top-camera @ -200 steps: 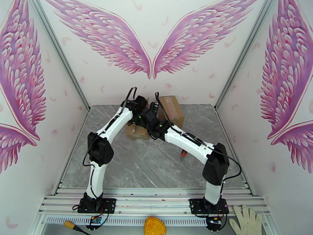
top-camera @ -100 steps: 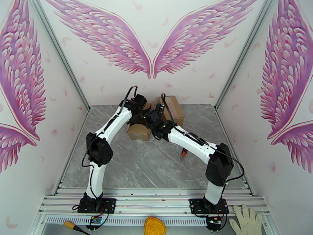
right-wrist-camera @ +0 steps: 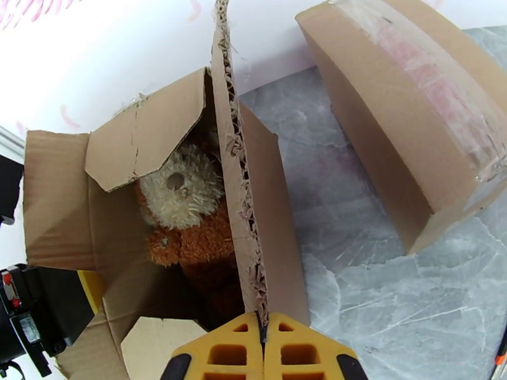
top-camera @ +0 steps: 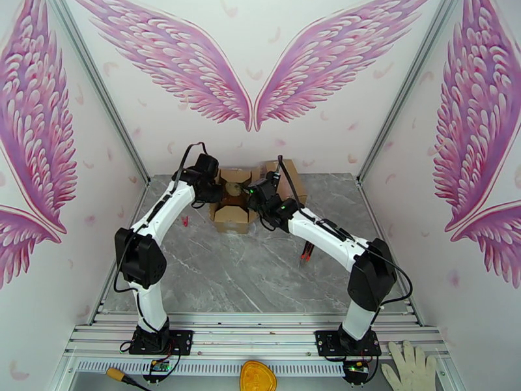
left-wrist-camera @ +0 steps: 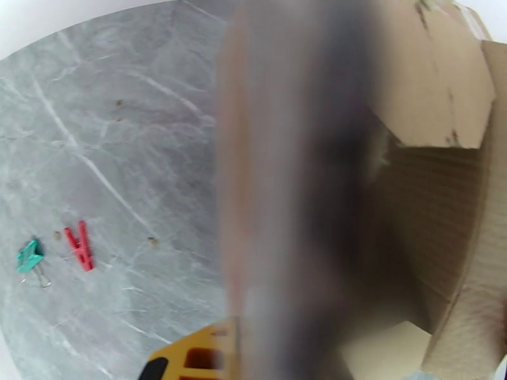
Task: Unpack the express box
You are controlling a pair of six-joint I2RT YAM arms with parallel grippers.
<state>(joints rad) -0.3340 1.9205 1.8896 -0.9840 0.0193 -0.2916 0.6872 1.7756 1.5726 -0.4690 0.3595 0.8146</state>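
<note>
Express box (top-camera: 232, 202), centre of top view: opened, side flaps held spread. Second box (right-wrist-camera: 405, 102), upper right of right wrist view: taped shut, untouched. Left flap (left-wrist-camera: 285, 185) is pinched by left gripper (top-camera: 210, 189), clenched. Right flap (right-wrist-camera: 237, 153) is pinched by right gripper (right-wrist-camera: 263, 324), also clenched. Plush toy (right-wrist-camera: 184, 216) is seen inside, not yet taken out, so task is judged abt halfway. Red peg (left-wrist-camera: 79, 245) & teal clip (left-wrist-camera: 28, 256) are seen on table, lower left of left wrist view. Vs 1 s ago: arms were bunched over box w/ left jaws part-open. Now left arm is swung to frame left and interior is exposed.
</note>
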